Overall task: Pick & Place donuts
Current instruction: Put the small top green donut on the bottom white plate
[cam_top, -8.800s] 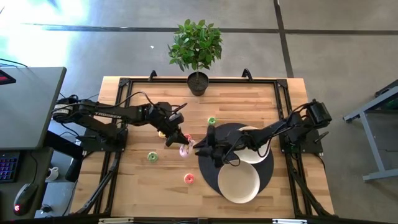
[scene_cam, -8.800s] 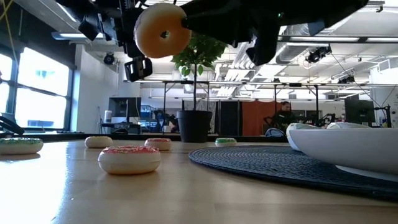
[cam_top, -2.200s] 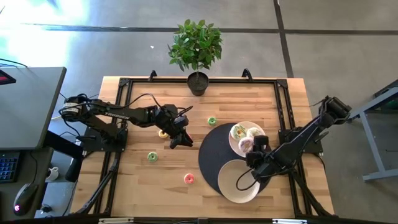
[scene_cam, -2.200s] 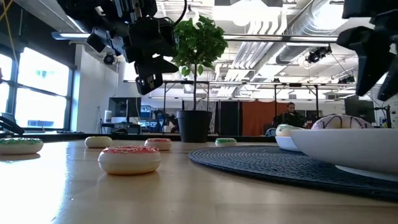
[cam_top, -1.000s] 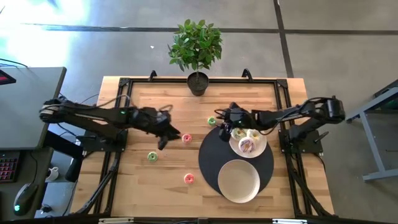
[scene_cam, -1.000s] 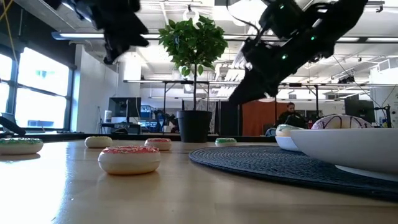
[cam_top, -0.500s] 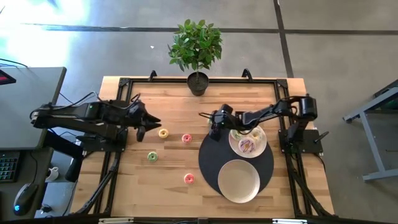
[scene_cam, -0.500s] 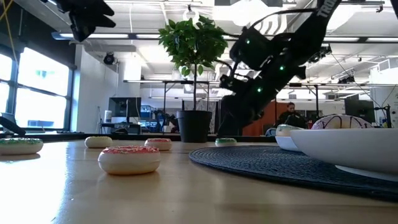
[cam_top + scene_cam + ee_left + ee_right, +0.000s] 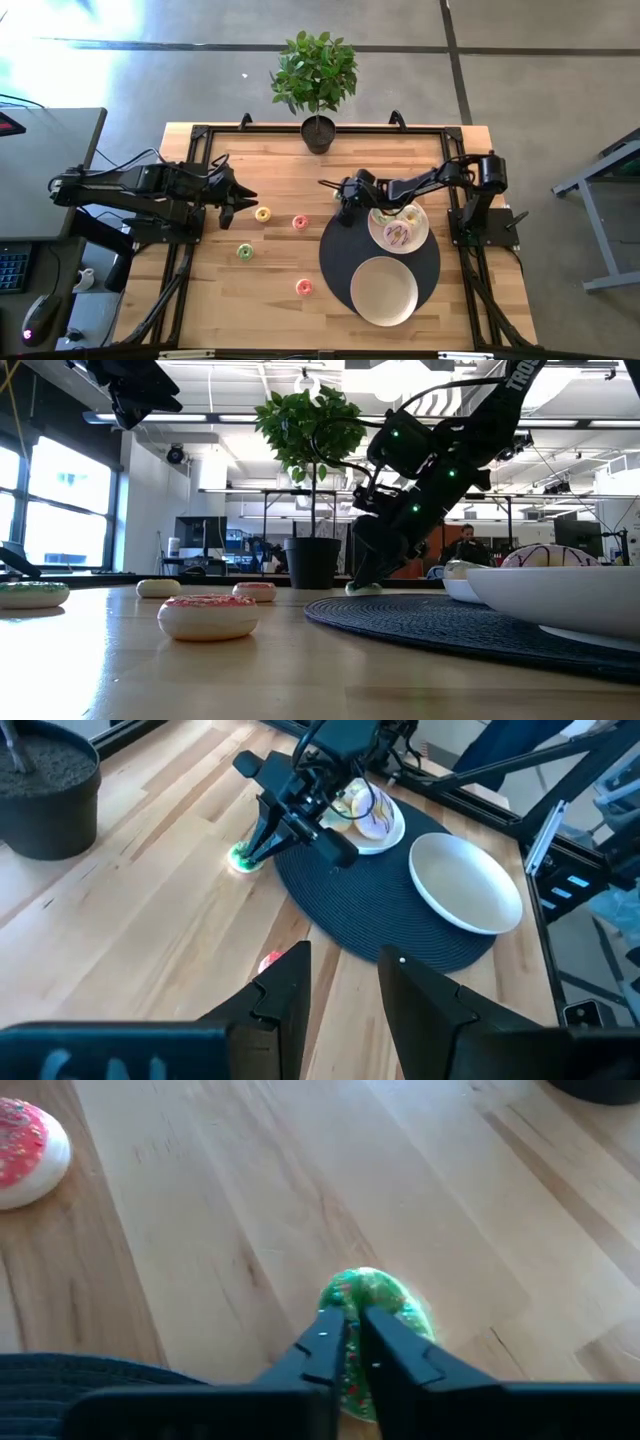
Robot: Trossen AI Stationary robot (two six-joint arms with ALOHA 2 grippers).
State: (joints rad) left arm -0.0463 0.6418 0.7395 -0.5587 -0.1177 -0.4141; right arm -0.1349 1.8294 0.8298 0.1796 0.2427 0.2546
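Observation:
A small green donut (image 9: pixel 385 1305) lies on the wooden table just off the far left rim of the dark round mat (image 9: pixel 340 255). My right gripper (image 9: pixel 343 199) is down on it and shut on it. A yellow donut (image 9: pixel 263 213), a pink one (image 9: pixel 300 222), a green one (image 9: pixel 245 251) and a red-sprinkled one (image 9: pixel 304 288) lie flat on the wood. A white plate (image 9: pixel 420 228) on the mat holds frosted donuts (image 9: pixel 396 234). My left gripper (image 9: pixel 232 196) hangs open above the table's left part, holding nothing. My right gripper pinches one side of the green donut's ring (image 9: pixel 352 1370) between its two fingers (image 9: pixel 322 1342), which stand close together. The fingers slant down at it from the table's right side. The donut rests flat on the wood (image 9: pixel 363 589). Whether one finger is in the hole, I cannot tell.
An empty white plate (image 9: pixel 384 291) sits on the mat's near part. A potted plant (image 9: pixel 318 132) stands at the far edge, behind the green donut. Black frame rails run along the table's left and right sides.
My right gripper has gone from above the donut plate toward the table's left edge and down onto the green donut. My left gripper has drawn back toward the table's left edge, away from the yellow and pink donuts. The donuts on the table have not moved.

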